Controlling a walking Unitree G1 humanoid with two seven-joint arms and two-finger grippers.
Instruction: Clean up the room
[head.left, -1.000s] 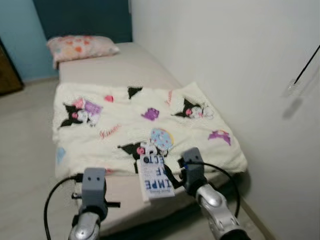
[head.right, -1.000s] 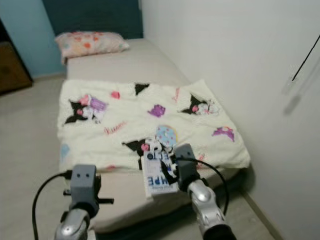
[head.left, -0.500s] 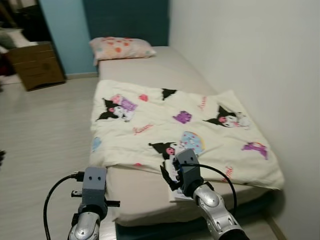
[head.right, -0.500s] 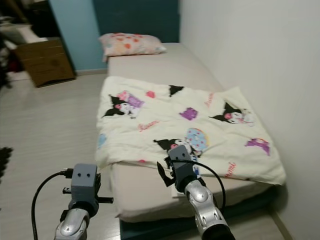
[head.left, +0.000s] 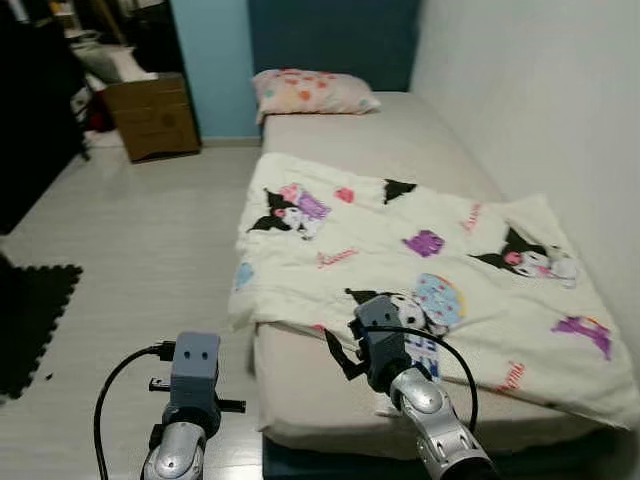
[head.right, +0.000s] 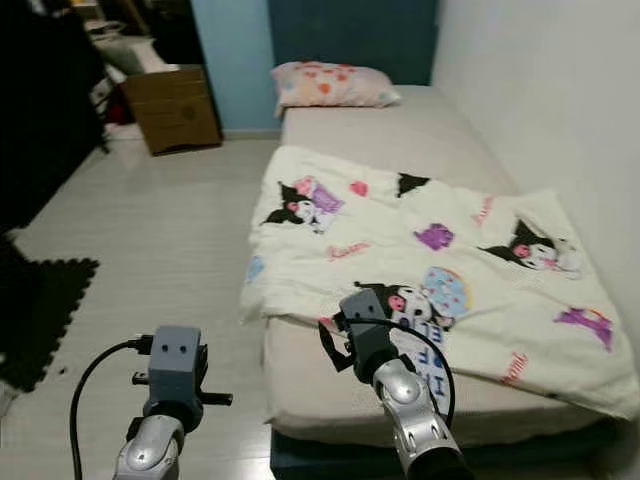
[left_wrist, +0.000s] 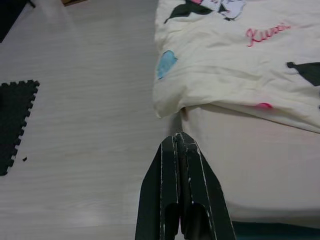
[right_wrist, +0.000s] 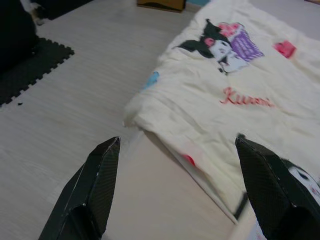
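1. The book (head.left: 415, 365), a white-covered one with large blue letters, lies partly on the bare mattress at the foot end of the bed (head.left: 400, 130), its upper part over the hem of the cream cartoon-print blanket (head.left: 440, 250). Most of it is hidden behind the right arm in the head views.
2. The right pincer (right_wrist: 180, 190) hangs over the near left corner of the bed with its two black fingers (right_wrist: 95, 185) spread wide apart and nothing between them. The blanket's edge and the bare mattress lie below it.
3. The left pincer (left_wrist: 179, 190) is held over the pale wooden floor (head.left: 150, 250), just beside the bed's left edge. Its fingers are pressed together, tips touching, gripping nothing.
4. The blanket covers the lower half of the bed, its corner drooping slightly over the left side.
5. A patterned pink pillow (head.left: 315, 92) rests at the head of the bed against the dark blue wall.
6. A cardboard box (head.left: 150, 115) stands on the floor near the head of the bed, to its left.
7. A black foam mat (head.left: 30, 320) lies on the floor well apart from the bed, at the far left.
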